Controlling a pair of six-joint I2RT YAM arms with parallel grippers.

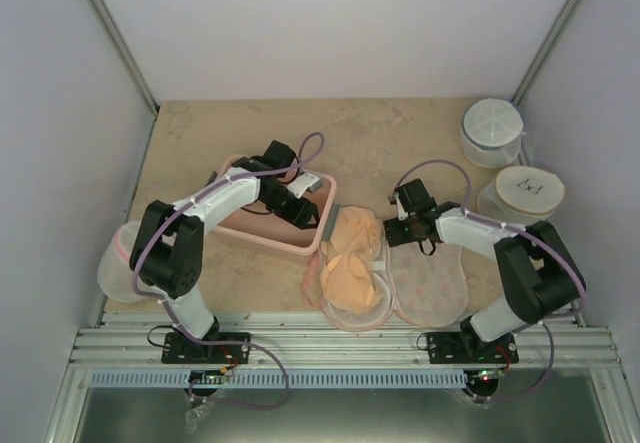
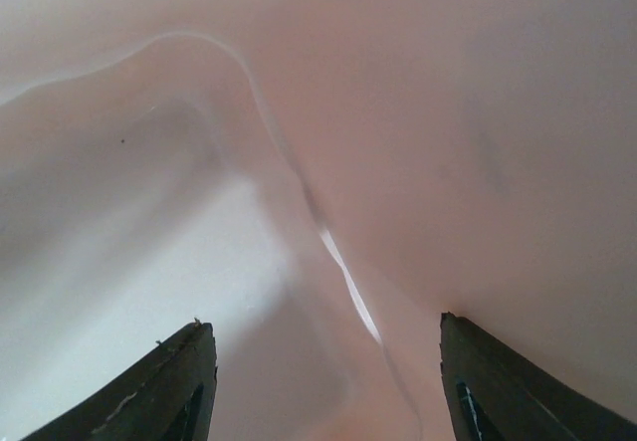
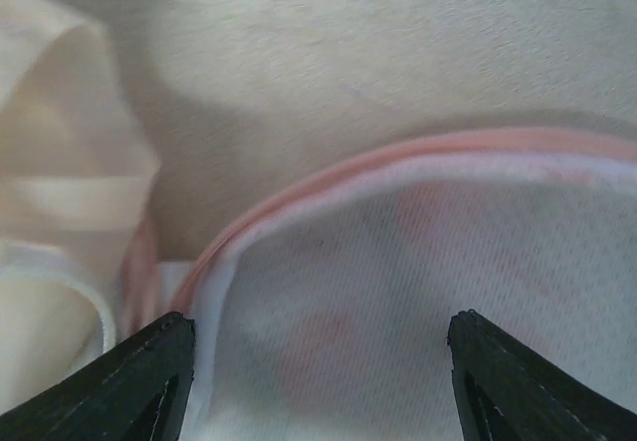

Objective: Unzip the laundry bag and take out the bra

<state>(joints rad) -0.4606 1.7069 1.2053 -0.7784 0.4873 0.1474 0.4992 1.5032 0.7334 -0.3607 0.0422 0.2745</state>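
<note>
left end effector (image 2: 323,324) wide apart inside pink tub (image 1: 268,240), empty. right end effector (image 3: 320,317) wide apart over mesh flap of opened laundry bag (image 1: 432,281); contact unclear. bra (image 1: 357,263) lies on the bag's left half.

From above and behind the arm bases (image 1: 200,345), looks steeply down on the whole table (image 1: 400,133). From the left wrist, peers past dark fingers (image 2: 174,391), very close, into the pink tub (image 2: 448,112). From the right wrist, faces down close onto the laundry bag (image 3: 418,292) edge. Shares tub and bag with the overhead view.
</note>
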